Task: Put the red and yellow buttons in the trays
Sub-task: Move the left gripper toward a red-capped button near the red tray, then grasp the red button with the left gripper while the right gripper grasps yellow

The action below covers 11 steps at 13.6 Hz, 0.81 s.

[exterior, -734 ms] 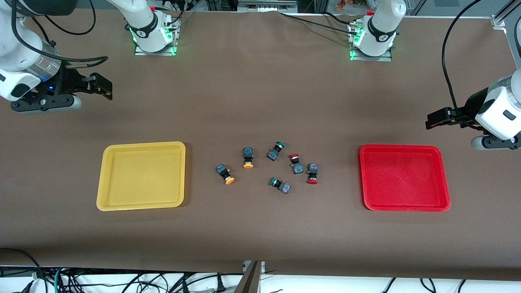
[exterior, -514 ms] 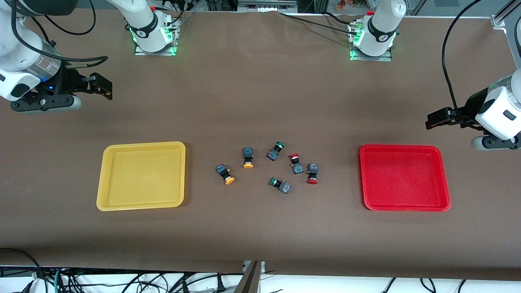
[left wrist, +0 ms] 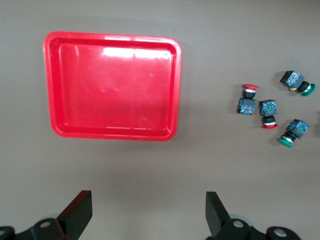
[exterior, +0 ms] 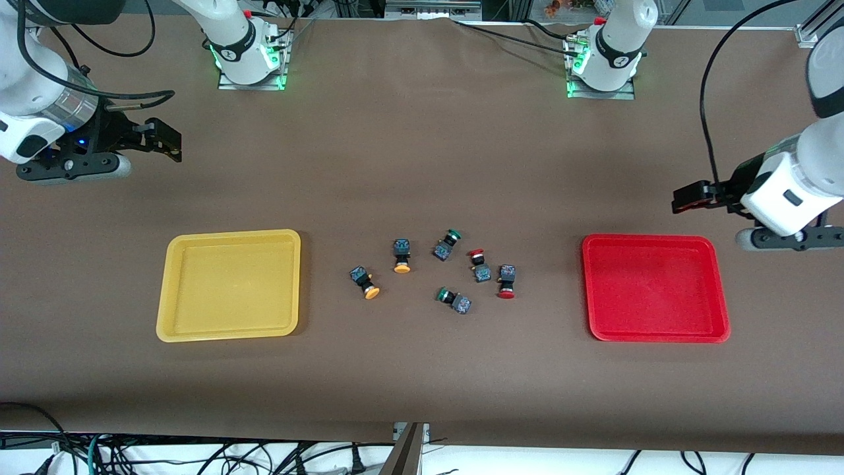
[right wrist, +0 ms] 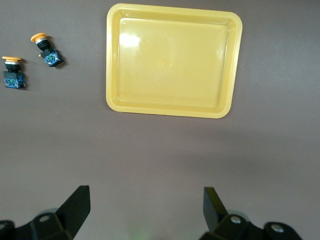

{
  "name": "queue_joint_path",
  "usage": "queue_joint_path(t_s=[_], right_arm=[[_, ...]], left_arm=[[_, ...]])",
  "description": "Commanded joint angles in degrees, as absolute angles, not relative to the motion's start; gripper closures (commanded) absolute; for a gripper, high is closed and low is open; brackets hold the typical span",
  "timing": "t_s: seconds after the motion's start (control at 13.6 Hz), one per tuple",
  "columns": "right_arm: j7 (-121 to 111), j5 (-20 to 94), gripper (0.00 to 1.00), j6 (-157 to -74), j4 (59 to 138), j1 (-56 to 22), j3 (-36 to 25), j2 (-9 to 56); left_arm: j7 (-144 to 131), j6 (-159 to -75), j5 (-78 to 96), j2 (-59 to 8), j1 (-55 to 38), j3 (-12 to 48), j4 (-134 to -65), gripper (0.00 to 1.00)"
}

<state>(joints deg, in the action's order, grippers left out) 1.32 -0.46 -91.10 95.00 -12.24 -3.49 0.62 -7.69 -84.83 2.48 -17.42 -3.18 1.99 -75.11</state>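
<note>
Nothing is in a tray yet: both red buttons (exterior: 481, 265) lie close together in the central cluster, the two yellow buttons (exterior: 364, 282) beside them toward the yellow tray (exterior: 228, 285), while the red tray (exterior: 656, 288) sits at the left arm's end. The left gripper (left wrist: 146, 212) hangs over bare table by the red tray with fingers spread wide; the right gripper (right wrist: 142, 210) waits, equally wide. A clean first pick means dropping squarely over one red-capped switch, avoiding its twin and the green buttons (exterior: 446, 244) nearby
</note>
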Motion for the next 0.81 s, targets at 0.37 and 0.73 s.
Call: queue_joint_path(t_s=[0.37, 0.73], right_arm=[[0.70, 0.26, 0.00, -90.26, 94.22, -13.97, -2.99, 1.23], [-0.95, 3.15, 0.00, -91.75, 93.96, -14.24, -2.72, 6.39]], left_arm=[[-20.18, -100.07, 3.69, -29.51, -12.20, 2.02, -73.56, 0.00], [-23.55, -113.08, 3.87, -39.62, -16.17, 2.11, -74.18, 0.00]])
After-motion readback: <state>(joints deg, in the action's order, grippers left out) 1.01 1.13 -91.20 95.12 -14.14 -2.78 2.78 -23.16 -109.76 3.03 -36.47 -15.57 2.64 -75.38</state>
